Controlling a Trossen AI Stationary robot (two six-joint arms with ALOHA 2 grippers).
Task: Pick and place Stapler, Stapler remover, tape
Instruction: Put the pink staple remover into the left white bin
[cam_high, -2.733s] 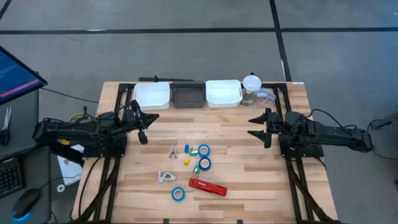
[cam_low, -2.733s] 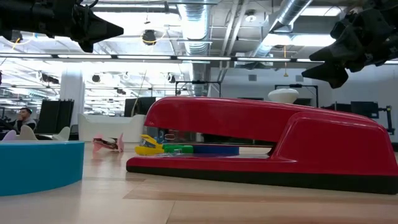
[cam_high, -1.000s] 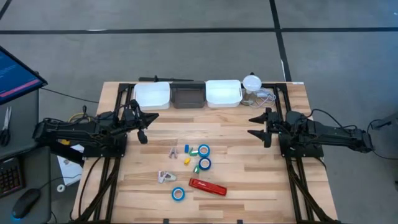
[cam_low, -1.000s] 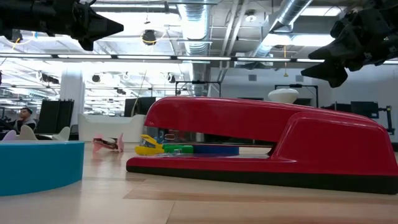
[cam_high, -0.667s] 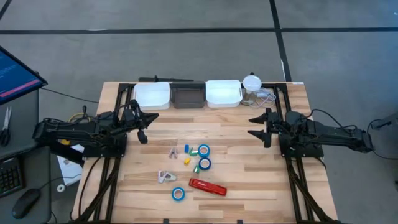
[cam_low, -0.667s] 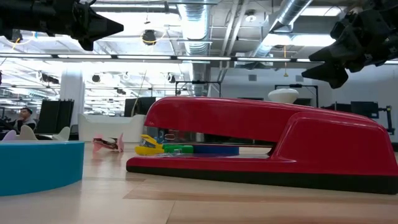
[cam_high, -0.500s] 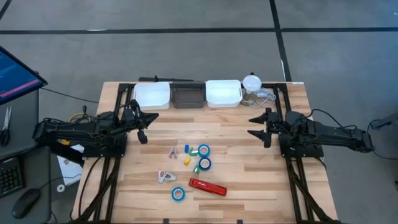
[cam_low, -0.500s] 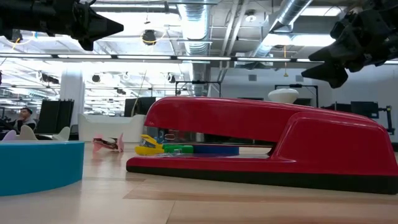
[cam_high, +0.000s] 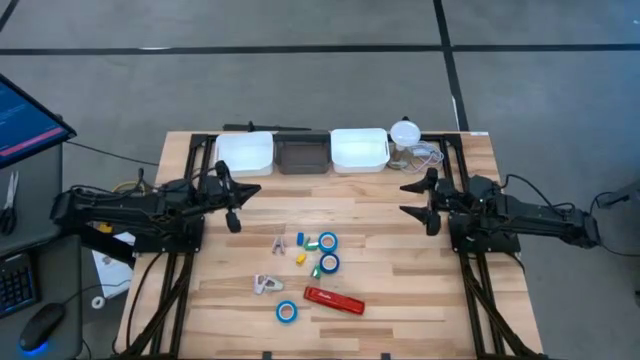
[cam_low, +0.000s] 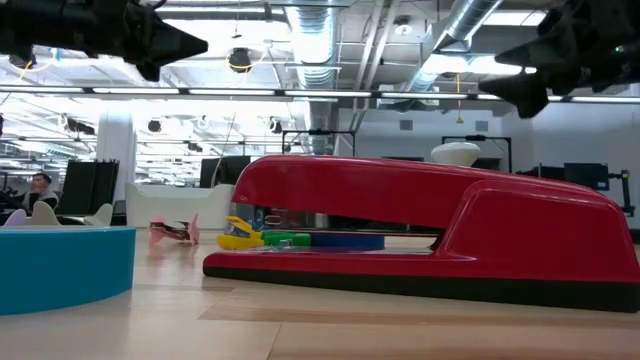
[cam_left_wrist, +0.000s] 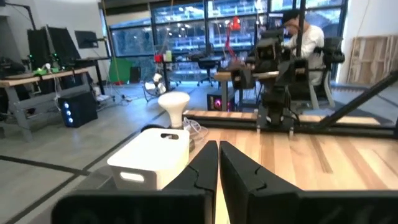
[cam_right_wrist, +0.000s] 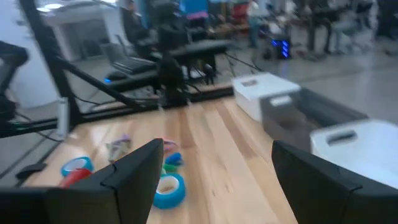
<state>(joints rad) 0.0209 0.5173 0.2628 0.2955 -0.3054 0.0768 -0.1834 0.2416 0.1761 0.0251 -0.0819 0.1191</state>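
Observation:
The red stapler (cam_high: 334, 300) lies flat near the table's near edge and fills the low view (cam_low: 430, 235). Three blue tape rolls lie flat: two one behind the other in the middle (cam_high: 327, 241) (cam_high: 329, 263), one left of the stapler (cam_high: 287, 312). A pale metal staple remover (cam_high: 266, 285) lies left of them. My left gripper (cam_high: 250, 190) hovers shut over the table's left part (cam_left_wrist: 218, 165). My right gripper (cam_high: 407, 198) hovers open over the right part (cam_right_wrist: 214, 168), well above the table (cam_low: 520, 95).
Two white bins (cam_high: 245, 152) (cam_high: 359, 148) and a dark bin (cam_high: 303, 155) stand in a row at the far edge, with a white bulb and cable (cam_high: 405, 132) to their right. Small yellow, blue and green bits (cam_high: 306, 248) and a pinkish clip (cam_high: 279, 242) lie among the rolls.
My left gripper has shifted a little toward the table's right. My right gripper has risen slightly. The things on the table have stayed where they were.

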